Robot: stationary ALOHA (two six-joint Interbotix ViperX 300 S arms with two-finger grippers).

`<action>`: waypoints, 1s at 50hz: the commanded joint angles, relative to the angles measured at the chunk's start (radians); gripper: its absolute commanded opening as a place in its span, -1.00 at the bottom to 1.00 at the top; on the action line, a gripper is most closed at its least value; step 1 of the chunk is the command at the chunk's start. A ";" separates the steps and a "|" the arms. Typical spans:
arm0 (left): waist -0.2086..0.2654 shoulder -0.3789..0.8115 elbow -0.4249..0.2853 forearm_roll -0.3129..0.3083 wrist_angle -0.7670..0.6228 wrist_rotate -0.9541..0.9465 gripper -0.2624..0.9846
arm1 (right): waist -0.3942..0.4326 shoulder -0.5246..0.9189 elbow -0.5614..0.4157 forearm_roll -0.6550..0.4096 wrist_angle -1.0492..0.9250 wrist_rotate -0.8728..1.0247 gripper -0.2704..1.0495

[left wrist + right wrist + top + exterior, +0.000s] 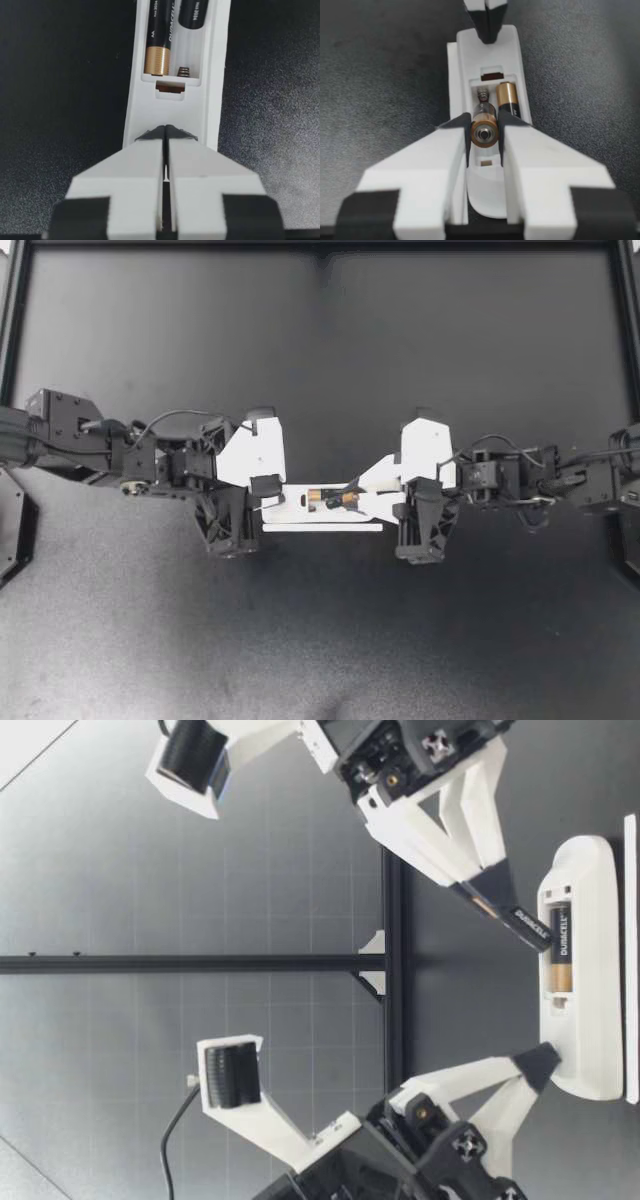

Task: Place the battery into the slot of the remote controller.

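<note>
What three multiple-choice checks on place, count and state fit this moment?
1. Where is the black-and-copper cylindrical battery in my right hand? A on the table; B tilted over the white plastic remote controller's empty slot; C fully seated.
2. How many batteries show? A two; B one; C three.
3. My left hand's fingers are: A wide open; B around a battery; C shut together on the remote's end.
B, it slants above the spring; A, a seated battery plus the held one; C, no gap shows.

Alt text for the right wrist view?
My right gripper is shut on a battery angled into the empty bay of the remote, beside a second battery seated there. My left gripper, shut, rests on the remote's far end.
</note>
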 commanded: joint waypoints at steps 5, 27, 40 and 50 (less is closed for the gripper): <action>0.003 -0.009 0.008 -0.003 0.000 0.000 -0.80 | -0.015 -0.002 -0.023 0.002 -0.005 -0.003 -0.58; 0.003 -0.009 0.005 -0.003 -0.002 0.000 -0.80 | -0.015 0.025 -0.046 0.002 0.044 0.000 -0.58; 0.003 -0.009 0.003 -0.003 -0.002 0.000 -0.80 | -0.015 0.043 -0.083 -0.003 0.115 0.000 -0.58; 0.003 -0.011 0.002 -0.003 -0.002 -0.002 -0.80 | -0.015 0.043 -0.101 -0.005 0.173 -0.002 -0.57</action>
